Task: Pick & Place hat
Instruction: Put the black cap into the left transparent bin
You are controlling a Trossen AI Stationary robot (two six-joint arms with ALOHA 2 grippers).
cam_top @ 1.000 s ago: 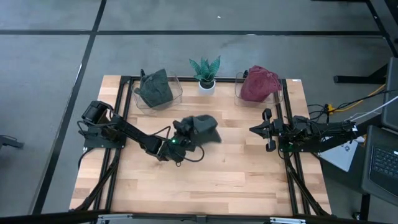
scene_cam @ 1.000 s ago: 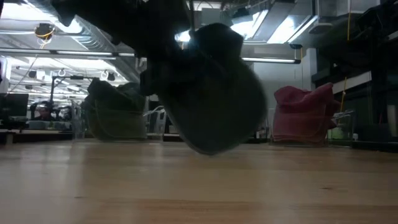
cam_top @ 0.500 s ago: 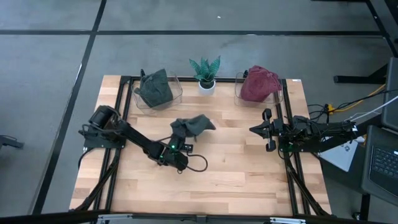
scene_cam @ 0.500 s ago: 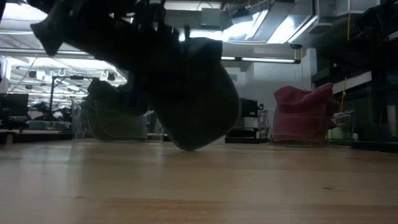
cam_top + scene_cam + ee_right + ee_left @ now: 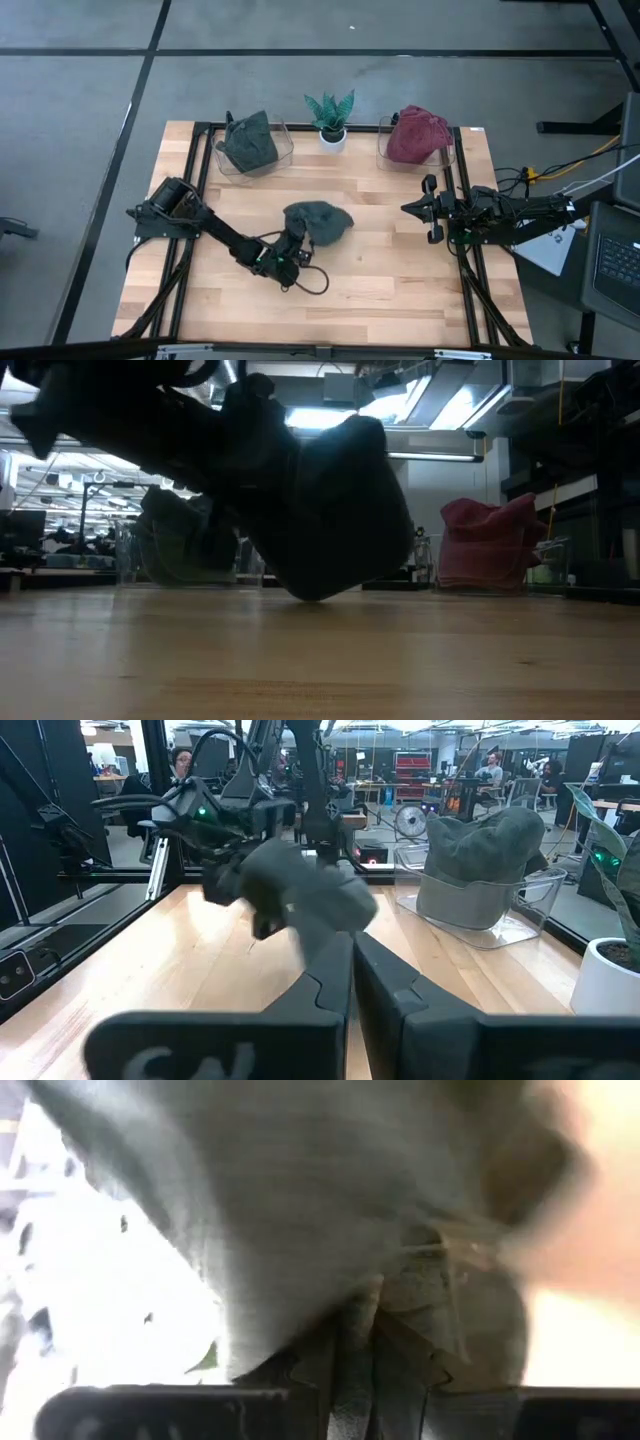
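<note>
A grey-green hat [image 5: 318,220] hangs from my left gripper [image 5: 296,240] over the middle of the table. It also shows in the low view [image 5: 335,510] and in the right wrist view [image 5: 300,900]. My left gripper [image 5: 365,1350] is shut on its cloth. My right gripper [image 5: 408,208] waits at the table's right edge, shut and empty, its fingers pointing toward the hat [image 5: 352,970]. Another grey-green hat [image 5: 250,143] rests in a clear bin at the far left, and a red hat [image 5: 417,133] rests in a clear bin at the far right. My left gripper pinches a bunched fold of the hat's cloth [image 5: 400,1280] between its two fingers. The fingers come slanting from the table's near left side. The hat bulges beyond the fingertips and sits lifted clear of the table, as the right wrist view shows.
A small potted plant [image 5: 330,120] stands between the two clear bins [image 5: 285,150] [image 5: 385,150] at the far edge. A dark frame runs along the table's left and right sides [image 5: 460,170]. Bare wood [image 5: 400,290] lies at the near right.
My left gripper has moved toward the table's near edge, still shut on the hat. The hat has swung with it and gone from a stretched-out shape to a rounder clump, staying off the table.
</note>
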